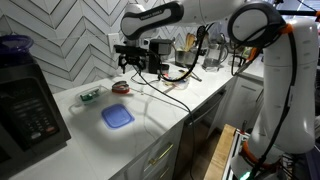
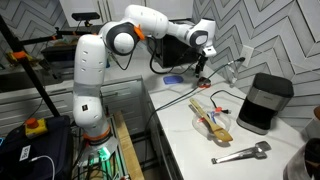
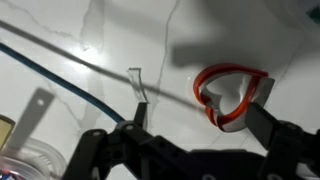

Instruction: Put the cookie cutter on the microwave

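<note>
Spread wide in the wrist view, the tool (image 3: pixel 200 104) hovers well above the cookie cutter (image 3: pixel 222 120). The cutter lies on the white counter (image 3: pixel 60 30), well below both fingers, not pinched. A blue cable (image 3: pixel 60 80) crosses just beside it. In an exterior view, a blue lid (image 1: pixel 117 117) and a green item (image 1: pixel 90 96) in a clear container lie on open counter between the cutter and the microwave (image 1: pixel 25 112), which stands well apart at the counter's end.

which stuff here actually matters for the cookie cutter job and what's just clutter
For the job: red cookie cutter, black microwave, gripper with jaws open.
Just lying about: blue square lid, small green item, metal tongs.
</note>
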Motion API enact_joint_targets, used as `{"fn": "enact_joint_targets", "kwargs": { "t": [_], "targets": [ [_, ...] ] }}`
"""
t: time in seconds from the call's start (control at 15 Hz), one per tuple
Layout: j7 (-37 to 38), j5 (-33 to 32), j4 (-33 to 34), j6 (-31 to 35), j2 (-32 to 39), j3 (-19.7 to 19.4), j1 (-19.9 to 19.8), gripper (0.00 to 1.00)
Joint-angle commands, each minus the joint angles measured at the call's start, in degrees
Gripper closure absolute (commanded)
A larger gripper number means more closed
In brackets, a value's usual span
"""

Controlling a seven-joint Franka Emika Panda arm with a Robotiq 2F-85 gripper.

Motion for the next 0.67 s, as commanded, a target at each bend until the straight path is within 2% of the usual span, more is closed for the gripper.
{"fn": "enact_joint_targets", "kwargs": {
  "t": [0.0, 0.6],
  "targets": [
    [7.89, 0.85, 0.45, 0.34, 1.95, -0.67, 1.58, 0.00],
    [9.61, 0.07, 0.49, 11.06, 7.95, -1.04, 2.37, 0.00]
  ]
}}
